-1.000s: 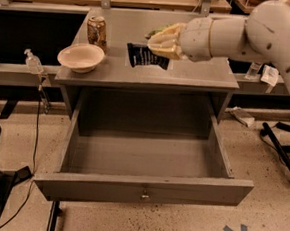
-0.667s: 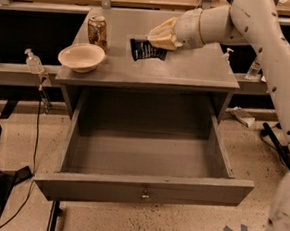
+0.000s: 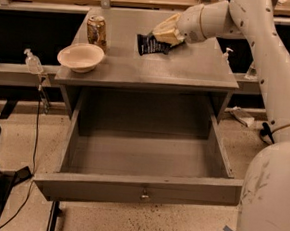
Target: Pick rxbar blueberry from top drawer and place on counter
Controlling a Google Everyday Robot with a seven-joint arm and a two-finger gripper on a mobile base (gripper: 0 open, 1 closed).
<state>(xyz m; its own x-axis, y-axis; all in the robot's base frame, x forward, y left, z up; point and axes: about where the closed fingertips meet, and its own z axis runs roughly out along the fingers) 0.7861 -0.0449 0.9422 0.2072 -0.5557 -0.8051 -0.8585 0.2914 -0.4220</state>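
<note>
The robot's single white arm [image 3: 263,51] reached in from the right, and below it the one top drawer [image 3: 129,186] stood pulled fully out towards the camera, a small metal knob [image 3: 143,195] in the middle of its flat front panel. Above the drawer lay the grey counter [image 3: 153,70], with three things over it. One pale shallow bowl [image 3: 81,57] sat upright near the left front corner, and one drink can [image 3: 97,31] stood upright just behind it. The one rxbar blueberry [image 3: 150,44] was at the counter's far middle, to the right of the can and apart from it. Its long axis ran roughly left to right and a little tilted, with the free end pointing left towards the can and down at the counter. The other end was tucked into the gripper [image 3: 166,35], whose tan fingers [image 3: 168,29] were starting to open around the dark wrapper. Whether the bar's free end touched the counter or hung just above it could not be told from this angle. Two small pump bottles stood on the low ledges beside the cabinet, one on the left [image 3: 33,61] and one on the right [image 3: 227,53].
</note>
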